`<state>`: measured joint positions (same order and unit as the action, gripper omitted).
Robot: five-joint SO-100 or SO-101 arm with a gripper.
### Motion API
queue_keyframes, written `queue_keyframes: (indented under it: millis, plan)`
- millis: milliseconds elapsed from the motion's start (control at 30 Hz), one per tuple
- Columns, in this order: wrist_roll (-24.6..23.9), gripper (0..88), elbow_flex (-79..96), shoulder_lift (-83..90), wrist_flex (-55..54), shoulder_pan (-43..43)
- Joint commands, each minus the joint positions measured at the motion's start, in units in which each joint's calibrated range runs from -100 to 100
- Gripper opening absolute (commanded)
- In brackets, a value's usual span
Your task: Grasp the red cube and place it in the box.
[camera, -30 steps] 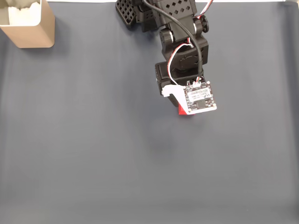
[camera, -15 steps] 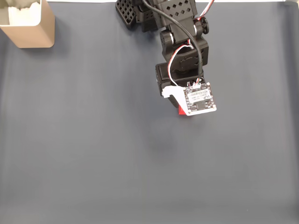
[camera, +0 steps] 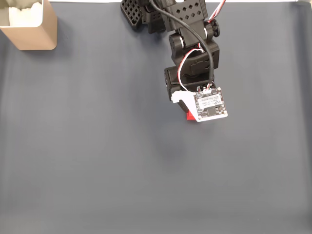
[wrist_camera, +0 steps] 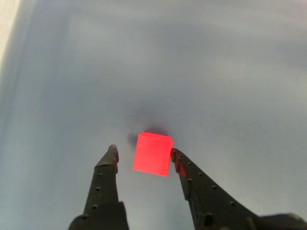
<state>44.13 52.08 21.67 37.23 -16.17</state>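
In the wrist view the small red cube (wrist_camera: pixel 152 154) rests on the dark grey mat between my gripper's (wrist_camera: pixel 144 150) two black fingers. The right finger (wrist_camera: pixel 182 165) is against the cube's right edge, while a narrow gap separates the left finger (wrist_camera: pixel 109 160) from it, so the gripper is open around the cube. In the fixed view only a red sliver of the cube (camera: pixel 188 116) shows, beneath the white wrist camera board (camera: pixel 210 106). The tan box (camera: pixel 34 36) stands at the mat's top left corner, far from the arm.
The black arm (camera: pixel 190 44) reaches down from the top centre of the fixed view, with red and white wires looping over it. The dark mat (camera: pixel 97 161) spreads wide to the left and below. A pale table edge (wrist_camera: pixel 7 28) shows at the wrist view's upper left.
The wrist has shifted slightly right and down over the cube, and less of the red shows beneath the camera board.
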Motion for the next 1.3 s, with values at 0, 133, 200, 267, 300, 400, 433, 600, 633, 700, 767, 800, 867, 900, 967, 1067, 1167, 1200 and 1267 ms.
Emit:
queue_keyframes:
  millis: [0, 133, 200, 267, 300, 400, 433, 600, 633, 700, 767, 800, 867, 900, 967, 1067, 1167, 1200, 1267]
  plan:
    - [-0.29, 22.5, -0.80, 0.17, -0.59, -0.52]
    - [-0.10, 18.6, -0.71, 0.17, -0.51, -0.52]
    - [0.00, 17.1, -0.71, 0.17, -0.43, -0.52]
    - [0.05, 16.0, -0.62, 0.26, -0.43, -0.52]
    - [0.05, 15.8, -0.44, 0.34, -0.43, -0.52]
    - [0.10, 14.6, -0.25, 0.52, -0.43, -0.52]
    - [0.10, 13.9, -0.16, 0.52, -0.43, -0.52]
    - [0.15, 9.3, 0.02, 0.69, -0.43, -0.59]
    - [0.20, 8.7, 0.02, 0.69, -0.43, -0.59]
    - [0.29, 7.7, 0.02, 0.78, -0.43, -0.59]
    - [0.34, 6.8, 0.02, 0.86, -0.43, -0.59]
    - [0.39, 6.3, 0.02, 0.86, -0.35, -0.59]
    - [0.44, 5.1, 0.02, 1.04, -0.35, -0.59]
    - [0.49, 5.0, 0.02, 1.12, -0.35, -0.59]
    - [0.59, 4.3, 0.02, 1.38, -0.26, -0.45]
    - [0.78, 3.9, -0.25, 1.73, 0.15, -0.23]
    - [1.12, 3.3, -0.98, 2.51, 1.29, 0.19]
    - [1.27, 3.1, -1.26, 2.86, 1.78, 0.48]
    - [1.76, 2.5, -1.90, 3.81, 2.52, 1.12]
